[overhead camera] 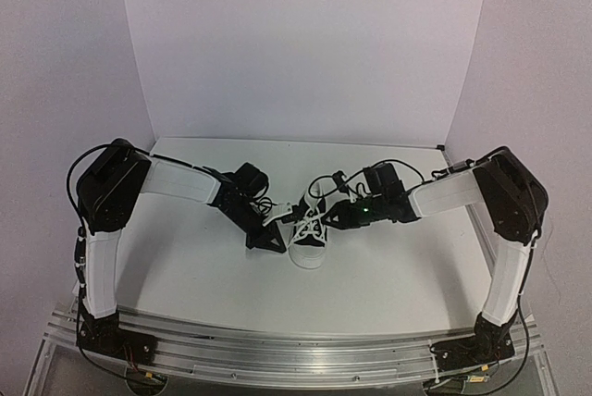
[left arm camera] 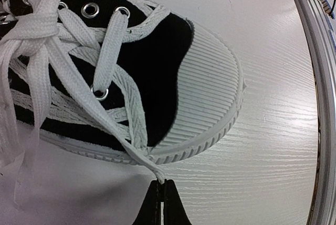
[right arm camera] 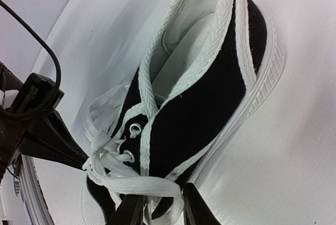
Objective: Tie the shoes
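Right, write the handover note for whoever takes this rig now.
Left gripper: shut on a lace end, pinched just off the toe cap.
Right gripper: fingers stand either side of a lace band near the top eyelets. Whether it clamps the band is unclear.
Shoe: sole down on the table, between the two arms, toe toward the bases.
Done: laces threaded through the eyelets and crossed over the front.
Left: the bow is still loose. Loops still need pulling tight.
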Action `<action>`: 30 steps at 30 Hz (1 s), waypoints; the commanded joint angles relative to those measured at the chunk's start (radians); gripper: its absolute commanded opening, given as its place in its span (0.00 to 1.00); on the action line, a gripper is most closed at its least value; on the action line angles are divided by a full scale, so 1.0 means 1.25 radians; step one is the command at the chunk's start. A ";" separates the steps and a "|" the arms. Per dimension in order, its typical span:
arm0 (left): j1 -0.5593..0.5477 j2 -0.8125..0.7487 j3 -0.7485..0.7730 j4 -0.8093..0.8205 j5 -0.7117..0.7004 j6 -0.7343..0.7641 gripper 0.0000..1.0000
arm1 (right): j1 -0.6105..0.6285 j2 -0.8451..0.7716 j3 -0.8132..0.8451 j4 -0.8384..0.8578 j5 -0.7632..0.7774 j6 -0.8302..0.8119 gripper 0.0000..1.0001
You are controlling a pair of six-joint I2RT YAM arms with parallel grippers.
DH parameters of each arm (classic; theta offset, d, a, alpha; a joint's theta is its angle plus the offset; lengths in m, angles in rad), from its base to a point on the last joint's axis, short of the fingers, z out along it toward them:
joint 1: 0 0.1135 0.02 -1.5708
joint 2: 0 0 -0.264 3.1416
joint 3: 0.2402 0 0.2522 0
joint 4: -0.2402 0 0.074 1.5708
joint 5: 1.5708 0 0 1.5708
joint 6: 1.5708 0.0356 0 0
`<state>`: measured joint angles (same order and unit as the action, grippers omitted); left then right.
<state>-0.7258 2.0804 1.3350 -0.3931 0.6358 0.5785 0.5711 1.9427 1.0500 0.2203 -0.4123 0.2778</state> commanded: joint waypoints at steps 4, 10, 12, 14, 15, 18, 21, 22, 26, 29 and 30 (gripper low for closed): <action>-0.001 -0.032 0.023 0.000 0.006 0.015 0.00 | 0.005 -0.068 -0.010 -0.019 0.036 -0.004 0.19; -0.001 -0.031 0.027 0.003 0.005 0.018 0.00 | 0.009 -0.075 0.002 -0.045 0.021 -0.007 0.00; -0.001 -0.032 0.029 0.002 0.003 0.019 0.00 | 0.013 -0.073 0.007 -0.055 0.017 -0.010 0.00; -0.001 -0.034 0.029 -0.005 0.004 0.026 0.00 | 0.015 -0.075 0.009 -0.062 0.013 -0.007 0.00; -0.001 -0.035 0.027 -0.010 0.005 0.033 0.00 | 0.015 -0.078 0.006 -0.062 0.012 -0.006 0.00; 0.005 -0.039 0.028 -0.040 0.036 0.072 0.02 | 0.014 -0.084 0.001 -0.066 0.017 -0.001 0.00; 0.034 -0.052 0.054 -0.075 0.118 0.115 0.29 | 0.015 -0.080 0.009 -0.084 0.020 0.012 0.00; 0.048 -0.057 0.067 -0.089 0.143 0.142 0.38 | 0.016 -0.077 0.011 -0.089 0.020 0.015 0.00; 0.093 -0.067 0.137 -0.218 0.214 0.325 0.50 | 0.026 -0.071 0.017 -0.098 0.018 0.017 0.00; 0.119 -0.039 0.209 -0.358 0.252 0.485 0.53 | 0.031 -0.069 0.019 -0.099 0.021 0.019 0.00; 0.127 -0.024 0.226 -0.377 0.259 0.517 0.53 | 0.031 -0.068 0.020 -0.099 0.023 0.019 0.00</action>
<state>-0.6065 2.0727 1.4957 -0.6404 0.8416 0.9310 0.5964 1.8862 1.0416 0.1108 -0.3851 0.2935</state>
